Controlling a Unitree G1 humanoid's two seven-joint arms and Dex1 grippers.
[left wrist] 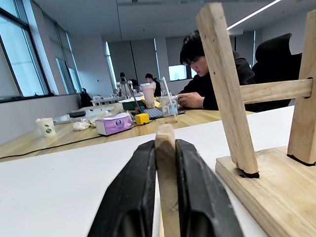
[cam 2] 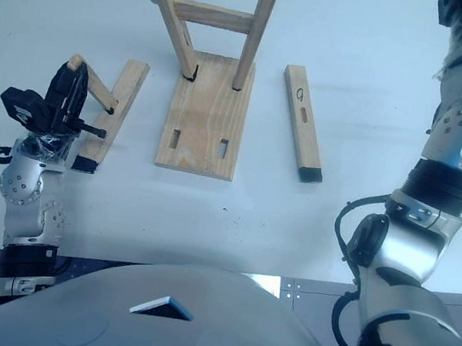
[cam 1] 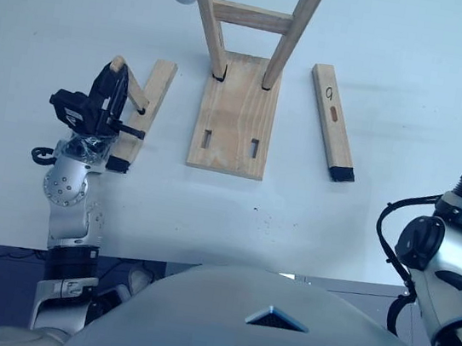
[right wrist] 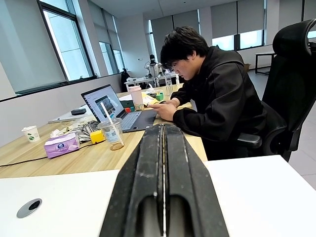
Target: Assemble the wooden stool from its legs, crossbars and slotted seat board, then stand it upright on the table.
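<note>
Currently the left gripper (left wrist: 165, 148), clamped on a slim wooden crossbar (cam 1: 135, 92), has the slotted wooden seat board (cam 1: 237, 115) at three o'clock.

An open-plan office is indicated: long wooden desks (right wrist: 74, 160) are set beside tall windows (right wrist: 69, 44), a laptop (right wrist: 111, 106) is opened on one (a tissue box (right wrist: 61, 145) near it), and a black office chair (right wrist: 291, 89) is placed alongside.
</note>
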